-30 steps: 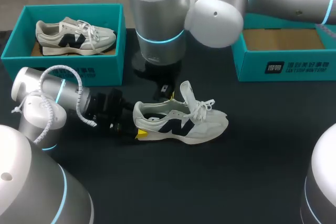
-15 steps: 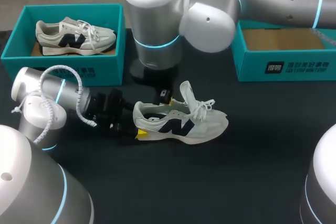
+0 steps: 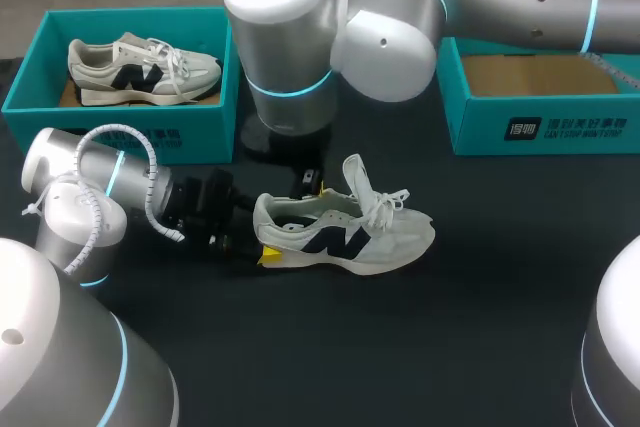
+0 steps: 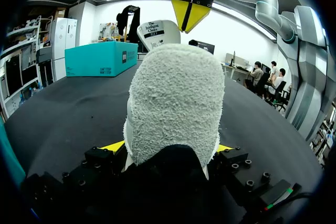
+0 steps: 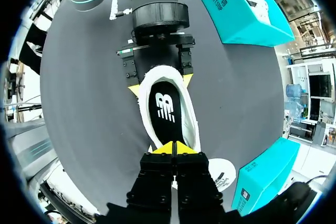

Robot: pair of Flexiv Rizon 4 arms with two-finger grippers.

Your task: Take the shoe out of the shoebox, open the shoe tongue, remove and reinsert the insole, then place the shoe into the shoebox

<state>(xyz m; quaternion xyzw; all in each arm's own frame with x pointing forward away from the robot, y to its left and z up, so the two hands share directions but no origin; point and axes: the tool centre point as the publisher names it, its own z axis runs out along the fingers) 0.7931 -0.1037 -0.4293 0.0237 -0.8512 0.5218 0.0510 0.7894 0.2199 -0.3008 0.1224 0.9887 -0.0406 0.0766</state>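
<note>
A pale grey shoe (image 3: pixel 345 232) with a dark side logo lies on its sole on the black table, toe to the right and tongue and laces standing up. My left gripper (image 3: pixel 262 239) is shut on its heel, with a yellow tip on each side of the fuzzy heel (image 4: pixel 176 108). My right gripper (image 5: pixel 175 149) is shut and empty, hanging just above the shoe's opening (image 3: pixel 312 184). Seen from the left wrist, its joined tips (image 4: pixel 190 14) point down over the heel. A dark insole (image 5: pixel 164 106) with a white logo lies flat inside the shoe.
A teal shoebox (image 3: pixel 120 135) at the back left holds a second matching shoe (image 3: pixel 140 69). Another teal shoebox (image 3: pixel 545 129) at the back right shows a bare cardboard floor. My right arm's large joints (image 3: pixel 290 37) hang over the table's middle back.
My right arm has shifted left, carrying its shut gripper slightly left above the shoe's opening. The shoe and my left gripper have stayed in place.
</note>
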